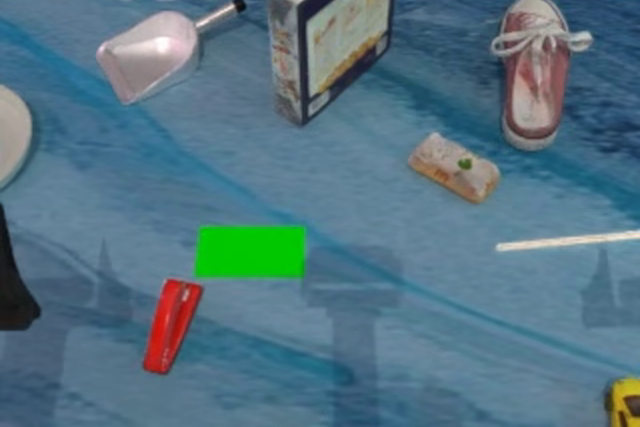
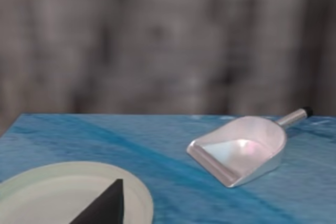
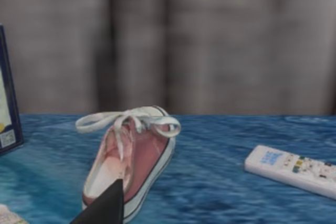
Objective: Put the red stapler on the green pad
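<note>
Red stapler [image 1: 172,326] lies on table [image 1: 420,347], just below-left of green pad [image 1: 250,251], not on it. Left gripper [image 1: 12,292] sits at left edge, apart from stapler.

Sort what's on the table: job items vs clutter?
Job: red stapler, lying just off the green pad and not on it.

Clutter: scoop, box, sneaker, wrapped snack, remote, white plate, yellow toy.
</note>
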You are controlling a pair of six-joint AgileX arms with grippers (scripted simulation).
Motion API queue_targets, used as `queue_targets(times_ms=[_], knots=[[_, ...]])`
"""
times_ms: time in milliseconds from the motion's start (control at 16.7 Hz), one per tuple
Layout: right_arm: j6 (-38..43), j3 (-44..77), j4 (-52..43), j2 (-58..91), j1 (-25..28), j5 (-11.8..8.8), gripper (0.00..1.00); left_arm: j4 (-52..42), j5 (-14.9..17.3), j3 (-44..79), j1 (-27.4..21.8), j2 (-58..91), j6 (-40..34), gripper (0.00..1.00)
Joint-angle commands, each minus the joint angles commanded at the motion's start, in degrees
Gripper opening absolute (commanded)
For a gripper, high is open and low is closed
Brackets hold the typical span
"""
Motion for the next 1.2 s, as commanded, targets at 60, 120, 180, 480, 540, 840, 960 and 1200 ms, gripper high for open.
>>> queue_targets(times_ms=[60,120,180,480,540,840,960,1200], knots=[[0.0,0.0,0.0,0.0,0.0,0.0,1.0,0.0,0.0,0.0,0.0,0.0,0.0,1.0],[0.0,0.0,0.0,0.0,0.0,0.0,1.0,0.0,0.0,0.0,0.0,0.0,0.0,1.0],[0.0,0.0,0.0,0.0,0.0,0.0,1.0,-0.5,0.0,0.6,-0.2,0.6,-0.1,1.0],[0.0,0.0,0.0,0.0,0.0,0.0,1.0,-9.9,0.1,11.8,-3.9,12.8,-1.9,1.0],[0.0,0.0,0.0,0.0,0.0,0.0,1.0,-12.8,0.1,15.2,-5.0,17.1,-2.4,1.0],[0.0,0.0,0.0,0.0,0.0,0.0,1.0,-30.3,-0.2,34.4,-11.4,45.6,-5.1,1.0],[0.0,0.0,0.0,0.0,0.0,0.0,1.0,-37.8,-0.3,42.1,-14.1,57.7,-6.2,1.0],[0.0,0.0,0.0,0.0,0.0,0.0,1.0,-51.2,-0.4,56.6,-19.1,77.7,-8.3,1.0]])
